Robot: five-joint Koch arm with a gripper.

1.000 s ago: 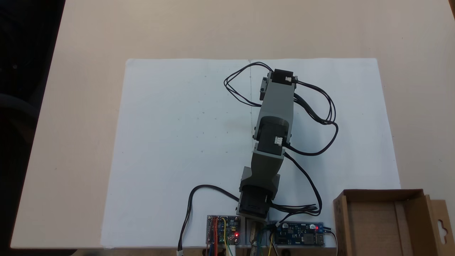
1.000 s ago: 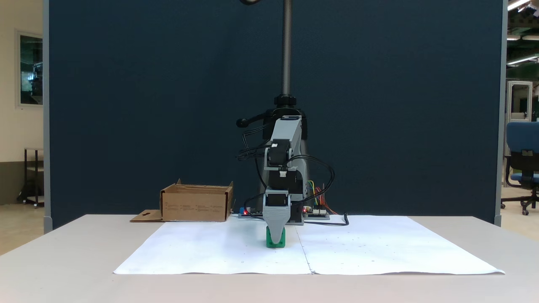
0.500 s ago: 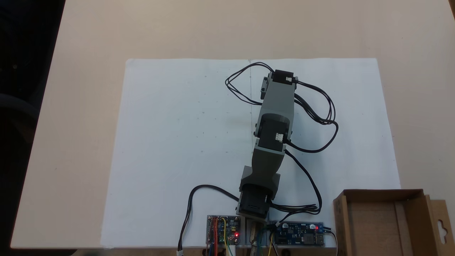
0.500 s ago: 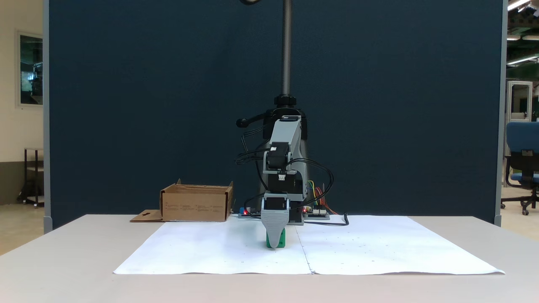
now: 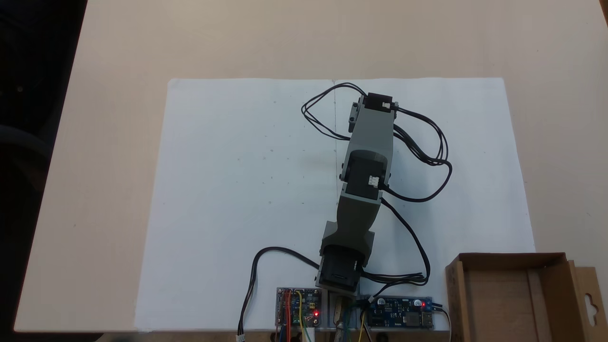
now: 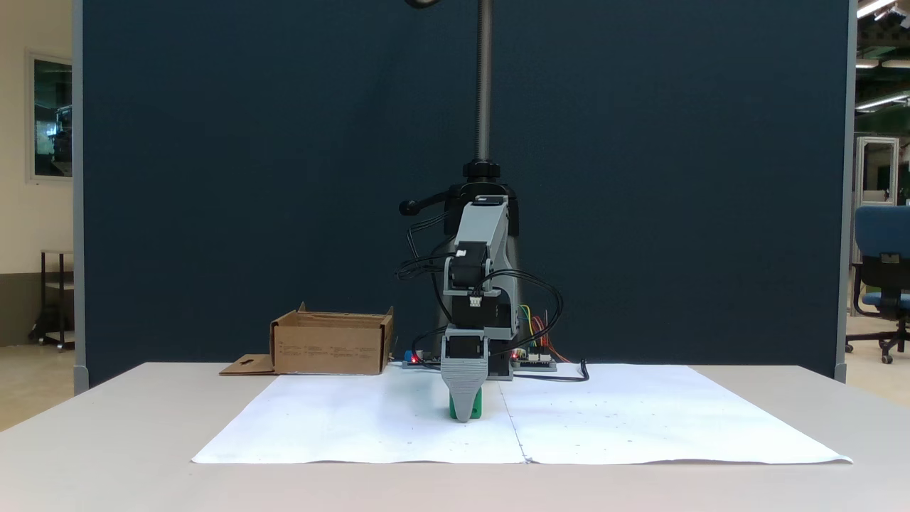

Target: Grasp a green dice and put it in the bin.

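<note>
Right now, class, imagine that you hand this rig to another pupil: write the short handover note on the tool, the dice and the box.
Tool: down at the paper in the front fixed view, one grey jaw facing the camera, the other behind it, so open or shut cannot be told.
Green dice: on the white paper, right behind that jaw; contact cannot be judged.
Box: beside the arm's base, nothing in the part in view.
Done: the approach to the dice.
Left: confirm the grip, lift, carry to the box, release.
</note>
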